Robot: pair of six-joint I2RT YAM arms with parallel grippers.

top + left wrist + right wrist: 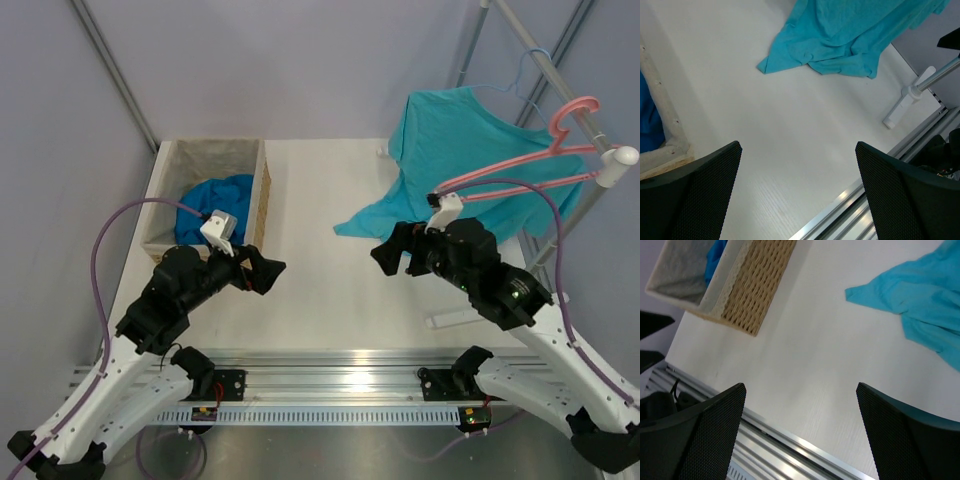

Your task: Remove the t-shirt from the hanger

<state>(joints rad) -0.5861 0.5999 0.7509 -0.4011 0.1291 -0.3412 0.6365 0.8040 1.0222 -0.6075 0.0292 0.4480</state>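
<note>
Seen from above, the t-shirt [215, 205] lies in a crumpled deep-blue heap inside the basket [262, 190] at about 10 o'clock on the desk [330, 290]. It is clear of the hanger [505, 165]. The pink hanger hangs bare from the rail [620, 160] at about 2 o'clock, well apart from the shirt. Judged from how things lie, the shirt is already off and little or nothing is left to do.

The left tool [265, 272] hovers over bare desk just at 5 o'clock of the basket, its fingers spread wide and nothing between them. The right tool [398, 250] hangs near the middle of the desk, below the teal shirt [450, 140]. It too is released and empty.

The t-shirt is soft, light cloth. It will sag, bunch and drag instead of holding a shape, and a shallow pinch may slip off a single layer. If it had to be lifted again, the best hold looks like a raised fold at the top of the heap, toward the basket's 3 o'clock wall, pinched through more than one layer. The hanger is stiff, smooth plastic and would likely swing on the rail if nudged. The teal shirt drapes from a thin wire hanger [530, 65] right beside it, its hem trailing on the desk, so it could snag.
</note>
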